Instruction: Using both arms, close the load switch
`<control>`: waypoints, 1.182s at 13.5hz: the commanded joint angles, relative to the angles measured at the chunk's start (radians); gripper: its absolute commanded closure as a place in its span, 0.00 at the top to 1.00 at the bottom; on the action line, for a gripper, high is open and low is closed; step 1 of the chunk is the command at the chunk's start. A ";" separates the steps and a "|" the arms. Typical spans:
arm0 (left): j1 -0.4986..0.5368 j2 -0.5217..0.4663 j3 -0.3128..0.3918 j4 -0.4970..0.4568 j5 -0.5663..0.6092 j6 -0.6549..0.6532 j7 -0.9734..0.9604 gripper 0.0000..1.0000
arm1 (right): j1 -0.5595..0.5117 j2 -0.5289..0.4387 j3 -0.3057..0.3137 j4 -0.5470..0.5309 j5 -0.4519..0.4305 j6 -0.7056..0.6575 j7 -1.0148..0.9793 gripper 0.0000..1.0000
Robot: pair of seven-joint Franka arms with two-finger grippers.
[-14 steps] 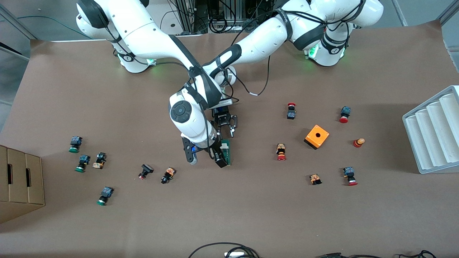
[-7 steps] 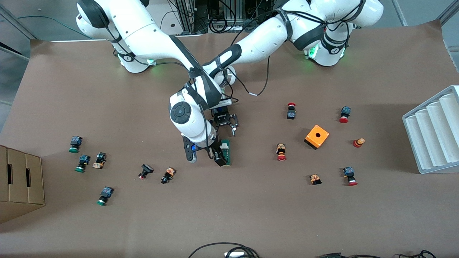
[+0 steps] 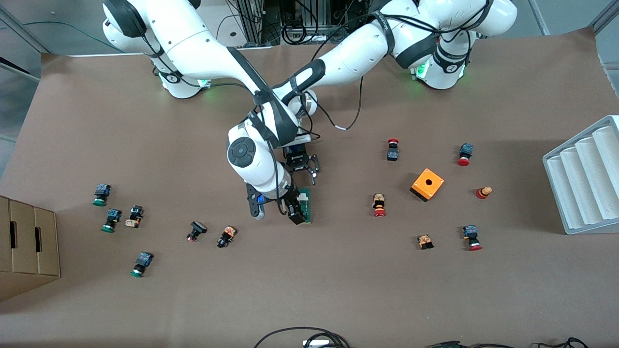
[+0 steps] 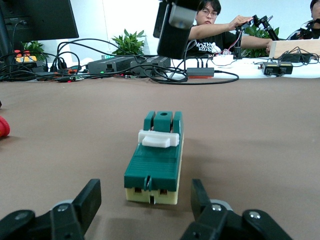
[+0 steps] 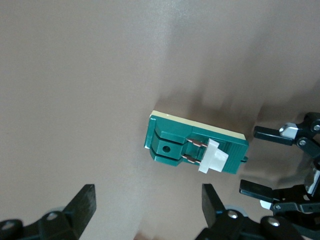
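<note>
The load switch (image 3: 304, 205), a dark-green block on a cream base with a white lever (image 4: 159, 139), lies on the brown table. My left gripper (image 3: 305, 175) is open just off the switch's end nearest the robots' bases. In the left wrist view its fingers (image 4: 89, 200) stand either side of that end without touching the switch (image 4: 155, 162). My right gripper (image 3: 291, 211) is open over the switch's other end. The right wrist view shows the switch (image 5: 172, 137) apart from that gripper (image 5: 149, 202), and the left gripper (image 5: 280, 162) beside it.
An orange box with a hole (image 3: 427, 184) and several red push buttons lie toward the left arm's end, by a grey ridged tray (image 3: 585, 179). Several green and black buttons (image 3: 112, 218) and a cardboard box (image 3: 26, 241) lie toward the right arm's end.
Both grippers are about where they were, and the left has opened wider. The load switch has not moved and both grippers stay open.
</note>
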 commanded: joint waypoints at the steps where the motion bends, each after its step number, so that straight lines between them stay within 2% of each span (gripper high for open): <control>1: 0.008 0.025 -0.001 0.020 0.022 0.025 0.017 0.81 | 0.010 -0.013 -0.002 -0.020 0.031 0.013 -0.001 0.95; 5: 0.017 0.025 -0.001 0.020 0.028 0.032 0.017 0.79 | 0.011 -0.010 -0.002 -0.019 0.031 0.014 -0.001 0.95; 10: 0.022 0.026 0.000 0.018 0.029 0.032 0.018 0.66 | 0.013 -0.008 -0.002 -0.017 0.031 0.020 0.010 0.95; 16: 0.022 0.026 0.000 0.020 0.029 0.033 0.029 0.59 | 0.011 -0.039 0.001 -0.068 0.034 0.048 0.013 0.93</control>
